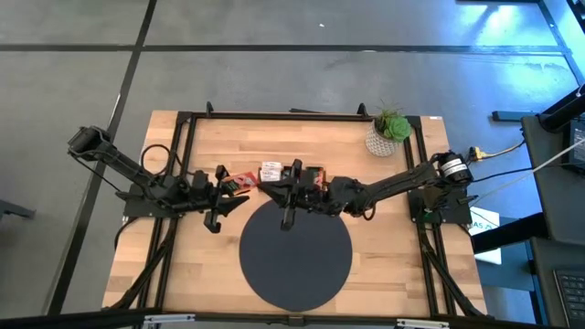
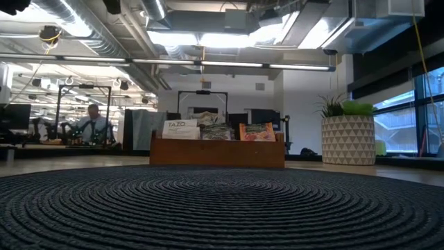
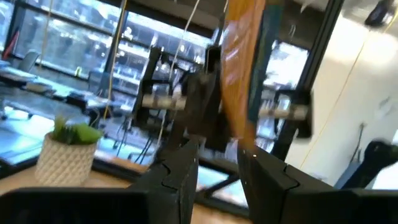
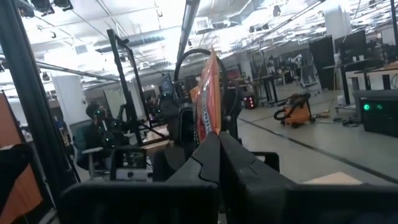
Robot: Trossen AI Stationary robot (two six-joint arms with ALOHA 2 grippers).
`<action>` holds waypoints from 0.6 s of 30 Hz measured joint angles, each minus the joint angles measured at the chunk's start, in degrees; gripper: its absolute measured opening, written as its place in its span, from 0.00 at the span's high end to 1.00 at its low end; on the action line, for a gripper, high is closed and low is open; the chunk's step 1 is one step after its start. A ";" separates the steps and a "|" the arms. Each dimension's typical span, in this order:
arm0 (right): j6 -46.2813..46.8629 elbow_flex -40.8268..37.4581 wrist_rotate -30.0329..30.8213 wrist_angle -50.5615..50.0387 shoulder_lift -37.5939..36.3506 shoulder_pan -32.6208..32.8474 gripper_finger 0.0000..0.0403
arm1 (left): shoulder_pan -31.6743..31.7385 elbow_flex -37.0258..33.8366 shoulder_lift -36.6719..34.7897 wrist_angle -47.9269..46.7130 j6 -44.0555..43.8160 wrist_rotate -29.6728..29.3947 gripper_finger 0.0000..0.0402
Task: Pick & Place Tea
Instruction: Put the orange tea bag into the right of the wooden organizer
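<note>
The orange tea sachet (image 4: pixel 208 99) stands on edge above my right fingers (image 4: pixel 217 152), which are pressed together on its lower edge; I hold it beyond the far left edge of the dark round mat (image 1: pixel 294 265), just left of the wooden tray (image 2: pixel 217 151). From my left wrist the same sachet (image 3: pixel 239 74) shows as a tall orange strip rising between my left fingers (image 3: pixel 217 174), which stand apart on either side of it (whether either pad touches it I cannot tell). From above, my two arms meet near the middle of the bench (image 1: pixel 183 265), the left fingers (image 1: pixel 219 208) reaching in from the left, the right fingers (image 1: pixel 291 196) from the right.

More tea sits in the tray: white sachets (image 2: pixel 180 129) in one compartment, dark ones (image 2: pixel 216 130) in the middle, orange ones (image 2: pixel 257 132) at the other end. A potted plant (image 1: pixel 390 133) stands at the bench's far right corner. Beyond the bench, a person (image 2: pixel 93 125) sits at a desk.
</note>
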 joint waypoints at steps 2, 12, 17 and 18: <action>-0.16 0.00 0.00 -0.48 0.00 0.00 1.00 | 0.02 0.00 -0.04 2.42 0.02 0.45 0.73; 0.08 0.00 0.04 -2.28 0.00 0.22 1.00 | 0.02 0.00 -0.03 5.13 2.06 -0.99 0.76; 0.12 0.00 0.04 -2.28 0.00 0.22 0.97 | 0.00 0.00 -0.02 5.11 2.60 -1.65 0.86; 0.09 0.00 0.04 -2.27 0.00 0.22 0.96 | 0.00 0.00 -0.02 5.12 2.65 -1.78 0.89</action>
